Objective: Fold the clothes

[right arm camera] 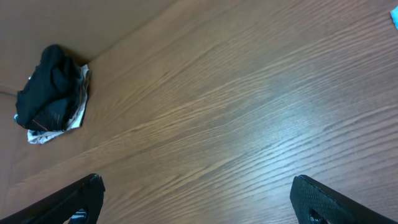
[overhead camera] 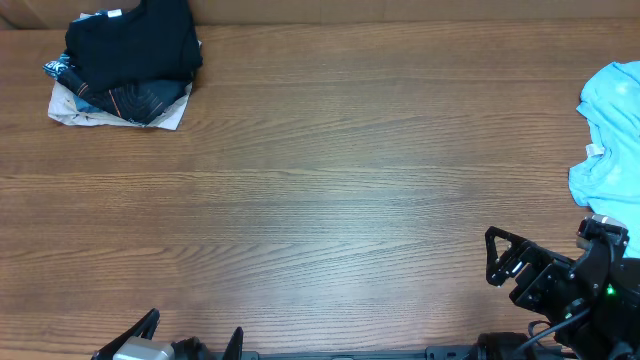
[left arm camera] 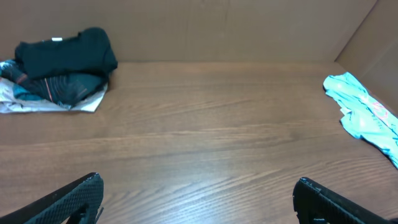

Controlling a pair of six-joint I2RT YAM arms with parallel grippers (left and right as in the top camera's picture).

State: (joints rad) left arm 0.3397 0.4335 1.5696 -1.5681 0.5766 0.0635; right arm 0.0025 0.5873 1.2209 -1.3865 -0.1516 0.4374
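Topping a pile (overhead camera: 118, 106), black shirt (overhead camera: 135, 45) lies far from blue T-shirt (overhead camera: 612, 130).

black shirt (overhead camera: 133, 45): folded, far left | blue T-shirt (overhead camera: 612, 130): crumpled, right edge

Light blue T-shirt (overhead camera: 612, 130) partly beyond right edge
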